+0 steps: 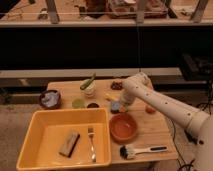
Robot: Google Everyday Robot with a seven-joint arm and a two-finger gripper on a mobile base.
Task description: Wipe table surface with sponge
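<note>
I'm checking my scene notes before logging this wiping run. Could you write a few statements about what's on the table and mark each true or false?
1. The fork lies inside the yellow tub. True.
2. The orange bowl sits inside the tub. False: it stands on the table, just right of the tub.
3. The gripper is low over the middle of the table, at the sponge. True.
4. The brush lies at the table's far edge. False: it lies at the near edge, in front of the orange bowl.
5. The brown block lies in the tub, left of the fork. True.
</note>
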